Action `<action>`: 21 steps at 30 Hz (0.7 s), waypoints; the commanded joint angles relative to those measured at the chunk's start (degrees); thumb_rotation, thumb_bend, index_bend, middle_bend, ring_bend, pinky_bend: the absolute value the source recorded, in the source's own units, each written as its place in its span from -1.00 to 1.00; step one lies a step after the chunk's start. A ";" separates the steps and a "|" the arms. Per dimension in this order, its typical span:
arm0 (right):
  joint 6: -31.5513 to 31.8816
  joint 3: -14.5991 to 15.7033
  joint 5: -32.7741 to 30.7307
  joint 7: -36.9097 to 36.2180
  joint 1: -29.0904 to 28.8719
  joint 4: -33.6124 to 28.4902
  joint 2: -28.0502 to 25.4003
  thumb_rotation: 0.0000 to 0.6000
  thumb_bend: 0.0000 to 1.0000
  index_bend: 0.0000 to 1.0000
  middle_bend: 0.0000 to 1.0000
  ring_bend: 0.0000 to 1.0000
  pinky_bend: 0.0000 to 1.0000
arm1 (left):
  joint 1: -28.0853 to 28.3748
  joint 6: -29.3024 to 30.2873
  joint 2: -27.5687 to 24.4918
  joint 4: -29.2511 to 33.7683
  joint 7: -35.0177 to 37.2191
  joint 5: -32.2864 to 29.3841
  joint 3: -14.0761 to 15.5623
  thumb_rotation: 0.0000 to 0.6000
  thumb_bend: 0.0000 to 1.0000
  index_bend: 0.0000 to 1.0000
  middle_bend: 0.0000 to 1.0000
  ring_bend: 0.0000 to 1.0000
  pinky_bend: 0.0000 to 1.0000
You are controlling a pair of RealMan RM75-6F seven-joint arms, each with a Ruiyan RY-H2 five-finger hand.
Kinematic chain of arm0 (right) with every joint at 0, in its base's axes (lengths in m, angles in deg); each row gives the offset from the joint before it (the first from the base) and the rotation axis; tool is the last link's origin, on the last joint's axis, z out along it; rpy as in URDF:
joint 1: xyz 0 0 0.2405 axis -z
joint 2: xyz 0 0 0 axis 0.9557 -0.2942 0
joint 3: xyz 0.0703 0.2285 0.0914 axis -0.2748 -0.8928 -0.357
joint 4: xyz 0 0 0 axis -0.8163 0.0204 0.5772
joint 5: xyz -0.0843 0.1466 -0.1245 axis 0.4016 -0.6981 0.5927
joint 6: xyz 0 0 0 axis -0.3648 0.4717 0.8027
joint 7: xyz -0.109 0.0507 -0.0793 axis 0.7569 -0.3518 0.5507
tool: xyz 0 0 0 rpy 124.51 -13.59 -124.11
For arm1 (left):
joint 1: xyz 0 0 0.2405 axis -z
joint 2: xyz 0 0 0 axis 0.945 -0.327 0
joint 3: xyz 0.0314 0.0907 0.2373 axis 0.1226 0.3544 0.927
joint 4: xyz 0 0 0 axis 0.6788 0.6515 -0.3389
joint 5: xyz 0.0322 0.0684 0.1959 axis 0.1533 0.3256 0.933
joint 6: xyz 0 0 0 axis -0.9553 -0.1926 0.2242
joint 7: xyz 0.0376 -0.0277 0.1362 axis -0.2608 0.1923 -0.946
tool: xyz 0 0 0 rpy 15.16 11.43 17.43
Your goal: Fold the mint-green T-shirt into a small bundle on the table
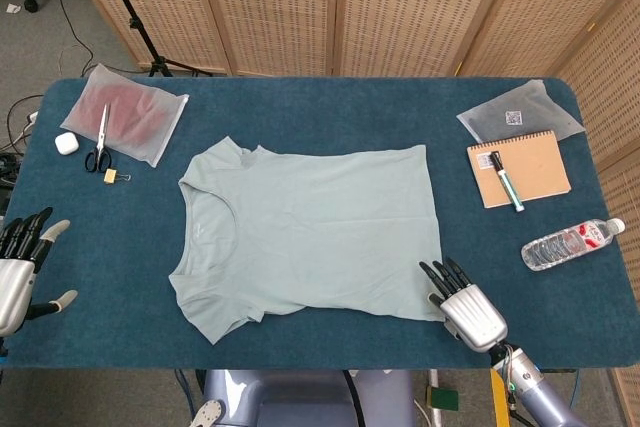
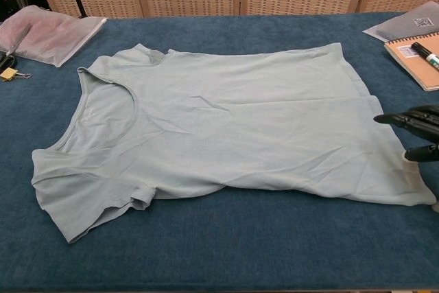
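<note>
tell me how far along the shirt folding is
Nothing is folded: the mint-green T-shirt lies spread flat on the table. In hand: the right hand, open, is at the shirt's near hem corner. The left hand waits open, apart. Every fold is left.

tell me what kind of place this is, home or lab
Probably a lab or recording setup, not a home: a blue felt-covered table fenced by wicker screens, a tripod stand with cables on grey carpet, and a mint-green T-shirt laid out as a prop.
</note>
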 commanded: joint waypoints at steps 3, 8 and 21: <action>-0.26 -0.04 -0.20 0.04 -0.44 0.13 0.51 1.00 -0.35 0.15 -1.00 -1.00 -1.00 | 0.06 -0.16 0.06 0.04 -0.13 -0.25 -0.08 1.00 -1.00 -1.00 -1.00 -1.00 -1.00; -0.05 0.01 -0.09 -0.99 -0.94 1.05 1.38 1.00 -0.16 0.20 -1.00 -1.00 -1.00 | 0.17 -0.41 0.15 0.04 -0.48 -0.41 -0.10 1.00 -1.00 -1.00 -1.00 -1.00 -1.00; 0.61 0.52 -0.16 -2.98 -1.59 3.30 2.54 1.00 0.05 0.28 -1.00 -1.00 -1.00 | 0.34 -0.81 0.50 -0.05 -1.19 -0.71 -0.12 1.00 -1.00 -1.00 -1.00 -1.00 -1.00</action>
